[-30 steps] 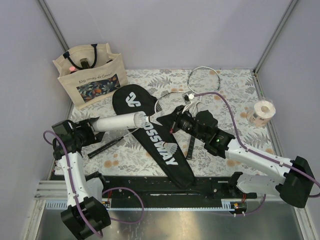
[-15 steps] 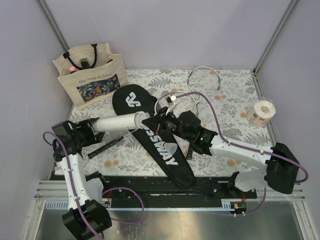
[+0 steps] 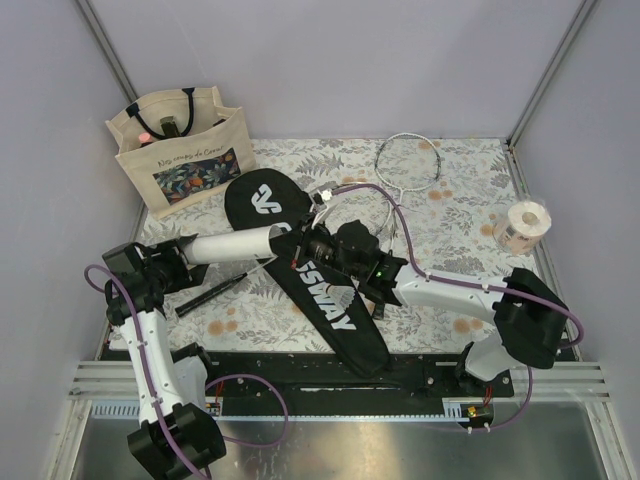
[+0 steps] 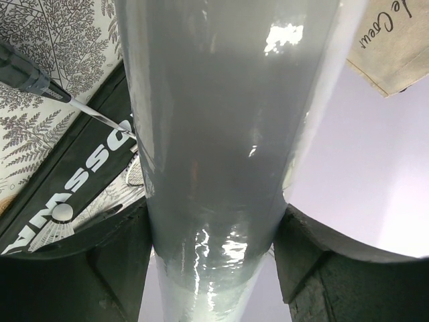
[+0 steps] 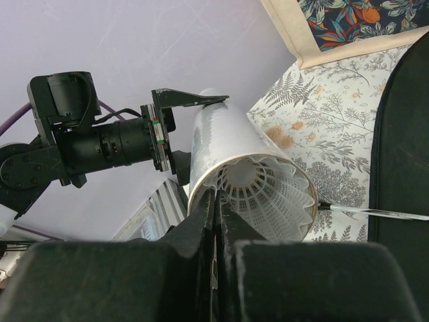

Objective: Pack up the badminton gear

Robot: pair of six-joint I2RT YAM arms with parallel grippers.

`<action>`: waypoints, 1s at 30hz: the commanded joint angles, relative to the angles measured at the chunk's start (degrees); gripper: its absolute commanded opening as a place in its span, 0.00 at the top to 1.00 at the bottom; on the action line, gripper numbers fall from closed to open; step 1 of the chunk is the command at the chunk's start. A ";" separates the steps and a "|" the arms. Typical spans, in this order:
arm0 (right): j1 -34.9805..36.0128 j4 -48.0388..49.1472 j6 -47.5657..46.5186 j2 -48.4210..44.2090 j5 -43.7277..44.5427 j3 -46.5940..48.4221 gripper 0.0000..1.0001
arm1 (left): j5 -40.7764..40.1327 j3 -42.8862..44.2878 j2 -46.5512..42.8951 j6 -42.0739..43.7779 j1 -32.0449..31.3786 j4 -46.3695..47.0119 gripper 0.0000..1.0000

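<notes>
Left claw (image 3: pixel 183 256) grasping a long white cylindrical tube (image 3: pixel 232 245), held level above the left side of the leaf-patterned surface (image 3: pixel 470 215), white feathered shuttlecock (image 5: pixel 258 184) in its open mouth, right claw (image 5: pixel 216 201) clenched shut at that rim, black racket-shaped "CROSSWAY" cover (image 3: pixel 325 295) lying diagonally from mid-surface to the near edge.

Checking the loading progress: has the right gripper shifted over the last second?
Yes. The right gripper has travelled left over the black cover, away from the tape roll, to the open end of the white tube.
</notes>
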 commanded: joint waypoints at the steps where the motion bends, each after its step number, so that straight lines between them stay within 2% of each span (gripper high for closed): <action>1: 0.79 4.93 2.35 2.46 -1.82 2.74 1.00 | 2.77 0.71 -1.68 -1.54 -0.04 2.34 0.47; 6: 0.87 5.46 3.23 3.26 -2.62 2.30 0.98 | 2.86 0.88 -1.86 -1.62 -0.04 2.26 0.47; 12: 0.79 1.25 2.18 -0.86 -1.92 0.55 0.73 | 1.89 1.50 -2.56 -1.36 -0.04 2.61 0.48; 20: 0.70 -9.38 0.51 -12.98 -0.25 -4.11 0.56 | -0.65 2.20 -3.26 0.66 0.05 0.94 0.48; 26: 0.70 -18.34 1.91 -23.62 2.39 -10.87 0.53 | -0.66 1.76 -3.09 0.92 0.05 1.64 0.48; 30: 0.78 -24.68 2.96 -30.57 11.77 -17.10 0.52 | 0.22 1.32 -2.82 1.54 0.05 1.64 0.48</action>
